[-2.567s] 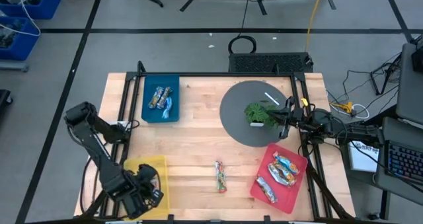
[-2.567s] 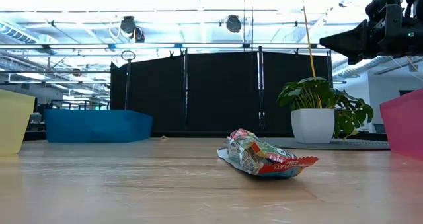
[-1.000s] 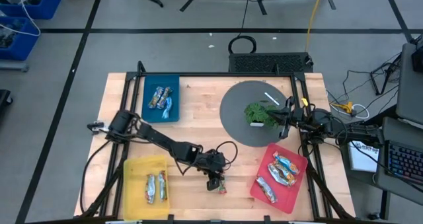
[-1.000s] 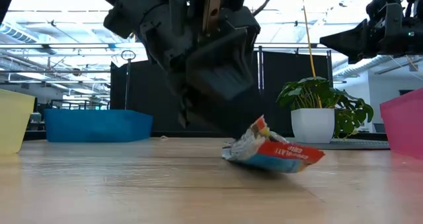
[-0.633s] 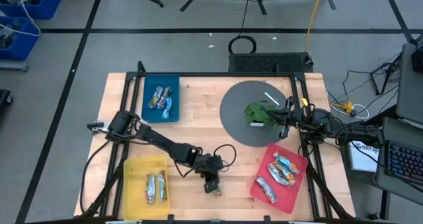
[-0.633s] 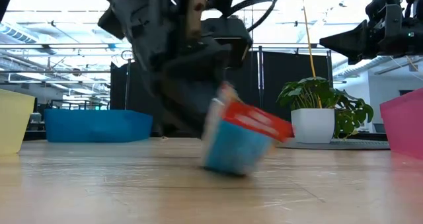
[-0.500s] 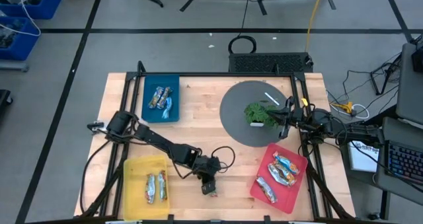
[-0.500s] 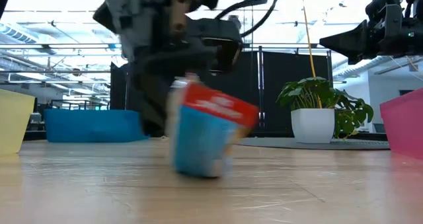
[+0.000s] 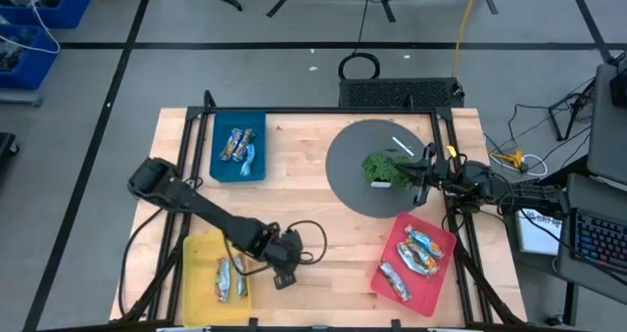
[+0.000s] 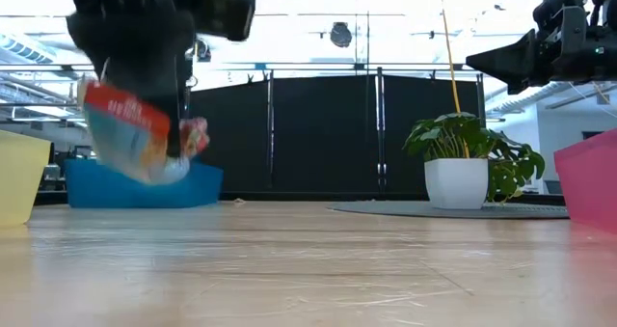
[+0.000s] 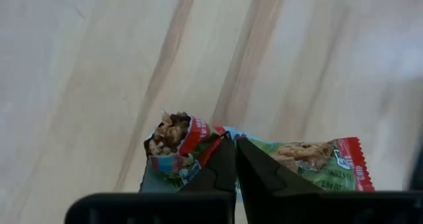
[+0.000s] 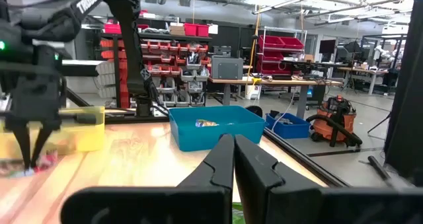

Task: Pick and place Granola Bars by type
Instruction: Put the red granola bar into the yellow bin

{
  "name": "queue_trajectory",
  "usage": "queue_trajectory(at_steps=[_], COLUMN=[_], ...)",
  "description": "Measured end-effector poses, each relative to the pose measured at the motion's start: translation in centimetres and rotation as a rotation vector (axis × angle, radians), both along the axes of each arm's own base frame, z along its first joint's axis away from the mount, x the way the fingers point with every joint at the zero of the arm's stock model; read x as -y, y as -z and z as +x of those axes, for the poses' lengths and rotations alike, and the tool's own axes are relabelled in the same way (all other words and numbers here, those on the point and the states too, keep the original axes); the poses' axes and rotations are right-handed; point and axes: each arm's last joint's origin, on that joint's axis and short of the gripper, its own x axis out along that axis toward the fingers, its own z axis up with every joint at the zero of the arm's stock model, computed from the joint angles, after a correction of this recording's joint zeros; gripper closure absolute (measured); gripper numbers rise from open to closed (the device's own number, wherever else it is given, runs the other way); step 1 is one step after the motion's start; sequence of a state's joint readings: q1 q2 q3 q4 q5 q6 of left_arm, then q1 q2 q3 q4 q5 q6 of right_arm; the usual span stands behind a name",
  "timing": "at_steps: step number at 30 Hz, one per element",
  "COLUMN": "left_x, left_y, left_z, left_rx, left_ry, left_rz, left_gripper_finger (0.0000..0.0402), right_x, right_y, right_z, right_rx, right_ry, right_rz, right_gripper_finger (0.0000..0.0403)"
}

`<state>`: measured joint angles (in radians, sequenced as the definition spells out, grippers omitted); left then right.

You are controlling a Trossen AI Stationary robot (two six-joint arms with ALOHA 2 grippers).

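Carrying the last loose bar: left gripper [image 9: 285,279] is clamped on a red-green granola bar [image 11: 264,161], fingers pinching the wrapper near its middle, bar lifted clear of the table [image 9: 304,200]. In the high view the gripper sits near the front edge, just beside the yellow tray [image 9: 201,254]. The low view shows the bar hanging off the table surface.

Sort status as it looks now:
- Yellow tray: two bars already in it [image 9: 231,277], lying side by side. Colours too small to call, but likely the red-green type.
- Blue tray [image 9: 223,167]: a couple of bars in it [image 9: 238,144], back left of the table.
- Red tray [image 9: 436,273]: three bars or so [image 9: 419,253], front right.
- No other bar visible loose on the wood.

So I'd judge this as the final placement: move over the yellow tray, release, done. Exact bar count per tray is hard to confirm from above.

Right gripper [image 9: 423,171] is parked at the right edge over the dark round mat [image 9: 348,166], next to the potted plant [image 9: 384,167]. Its wrist view shows the fingertips [image 12: 221,151] pressed together with nothing between them; it's idle.

Risk: the grip is around the bar's middle, but the bar could still swing or slip before it's over the tray.
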<state>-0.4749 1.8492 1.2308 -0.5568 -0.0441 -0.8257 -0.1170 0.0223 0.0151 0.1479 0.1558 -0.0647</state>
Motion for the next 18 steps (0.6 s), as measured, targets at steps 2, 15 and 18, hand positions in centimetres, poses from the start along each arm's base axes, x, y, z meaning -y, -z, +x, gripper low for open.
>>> queue_trajectory(at_steps=[2, 15, 18], left_x=[0.2, 0.3, 0.3], left_y=[-1.0, -1.6, -1.8], left_z=[-0.4, -1.0, -1.3], left_rx=[0.028, 0.056, 0.058], left_ry=[-0.012, -0.01, -0.024], left_rz=[0.01, 0.094, 0.108], left_gripper_finger=[0.0394, 0.0395, 0.0389], right_x=[0.0, 0.0, 0.0], right_y=[0.0, 0.0, 0.0], right_z=[0.0, 0.0, 0.0], right_rx=[0.0, -0.002, -0.002], right_ry=[0.0, 0.0, 0.0], right_rz=[0.0, 0.0, 0.0], right_gripper_finger=[0.0396, 0.0396, 0.0396])
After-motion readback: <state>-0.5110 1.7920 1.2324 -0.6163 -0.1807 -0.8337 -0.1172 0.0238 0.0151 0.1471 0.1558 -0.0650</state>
